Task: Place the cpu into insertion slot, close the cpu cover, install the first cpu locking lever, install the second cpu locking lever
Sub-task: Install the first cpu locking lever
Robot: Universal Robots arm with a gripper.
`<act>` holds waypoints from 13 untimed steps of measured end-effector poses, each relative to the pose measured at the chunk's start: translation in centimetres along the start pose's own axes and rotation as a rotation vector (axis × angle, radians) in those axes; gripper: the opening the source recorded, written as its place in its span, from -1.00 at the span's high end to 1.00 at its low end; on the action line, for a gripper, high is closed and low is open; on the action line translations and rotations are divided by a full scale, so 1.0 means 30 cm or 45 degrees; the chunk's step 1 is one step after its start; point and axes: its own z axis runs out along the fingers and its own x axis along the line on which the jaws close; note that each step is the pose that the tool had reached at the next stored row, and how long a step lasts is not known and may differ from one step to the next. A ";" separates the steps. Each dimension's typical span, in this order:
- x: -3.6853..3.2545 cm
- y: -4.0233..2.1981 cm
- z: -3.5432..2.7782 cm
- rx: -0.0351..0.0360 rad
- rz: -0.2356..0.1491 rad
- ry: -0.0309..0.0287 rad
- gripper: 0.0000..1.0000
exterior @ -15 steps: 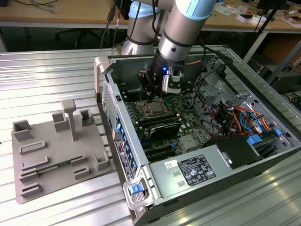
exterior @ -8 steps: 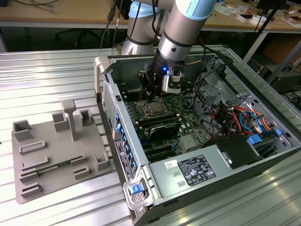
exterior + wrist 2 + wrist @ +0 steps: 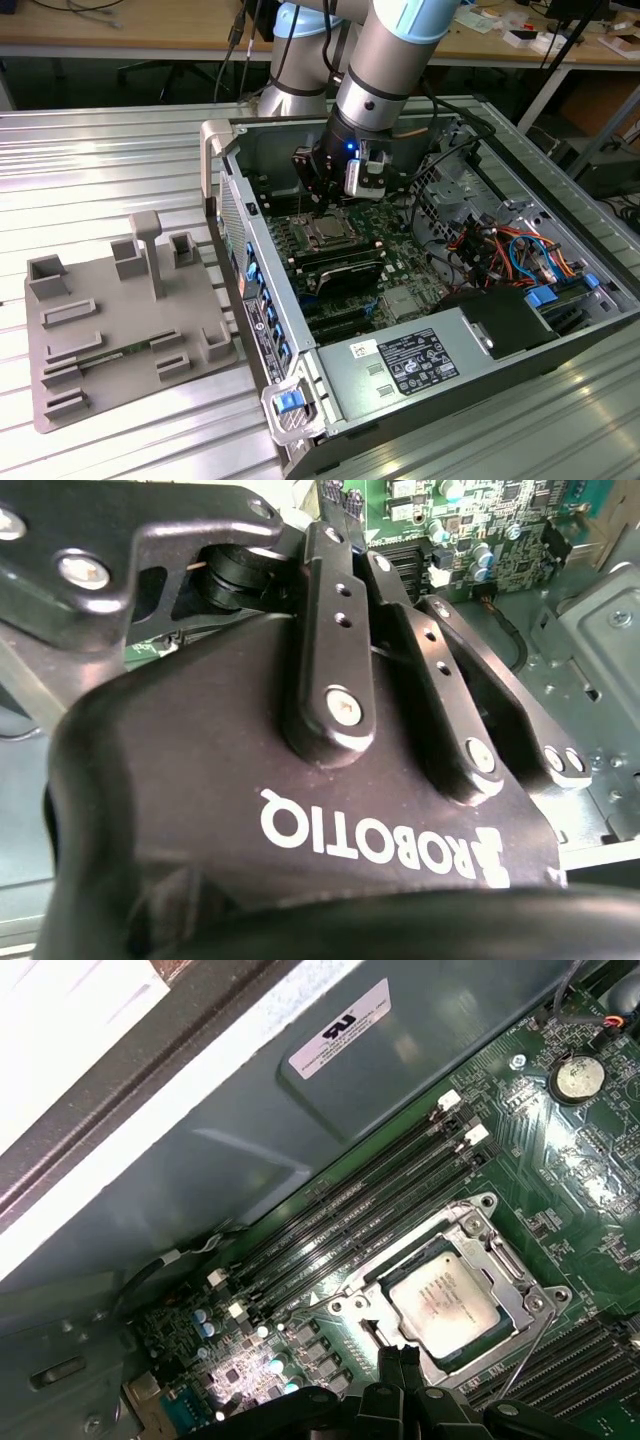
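Your arm reaches down into an open computer case (image 3: 236, 222) that lies on its side on a ribbed metal table (image 3: 110, 150). The gripper (image 3: 320, 186) hangs just above the green board (image 3: 590, 1190). In the first wrist view its 2 fingertips (image 3: 389, 1368) look pressed together with nothing between them, and they sit right at the edge of the insertion slot (image 3: 405, 1257). The cpu (image 3: 445, 1295) already lies flat in that slot with its silver face up. The cpu cover (image 3: 515, 1278) appears to lie down around it, the chip showing through its window. A thin wire lever (image 3: 528, 1345) runs along 1 side of the socket, but you cannot tell from here whether it is latched. Long black memory slots (image 3: 340, 1225) lie beside the socket, towards the case wall. On the table at the exterior view's left you have a grey fixture plate (image 3: 110, 320) with several upright blocks, well apart from the gripper. Inside the case, towards the exterior view's right, are a labelled metal box (image 3: 400, 365) and a bundle of orange and blue cables (image 3: 510, 250). Behind the table, wooden benches (image 3: 120, 30) cross the room, with clutter on the 1 at the exterior view's right.
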 end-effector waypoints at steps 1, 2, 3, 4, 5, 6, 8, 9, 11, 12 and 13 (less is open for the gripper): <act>0.000 0.000 0.000 -0.0003 -0.001 0.0003 0.79; 0.000 0.000 0.000 -0.0007 -0.002 0.0007 0.79; 0.000 0.000 0.000 -0.0010 -0.003 0.0010 0.79; 0.000 0.000 0.000 -0.0013 -0.004 0.0014 0.79; 0.000 0.000 0.000 -0.0019 -0.005 0.0017 0.79; 0.000 0.000 0.000 -0.0023 -0.007 0.0022 0.79; 0.000 0.000 0.000 -0.0034 -0.011 0.0033 0.79; 0.000 0.000 0.000 -0.0037 -0.012 0.0037 0.79; 0.000 0.000 0.000 -0.0044 -0.015 0.0043 0.79; 0.000 0.000 0.000 -0.0047 -0.016 0.0046 0.79; 0.000 0.000 0.000 -0.0050 -0.017 0.0049 0.79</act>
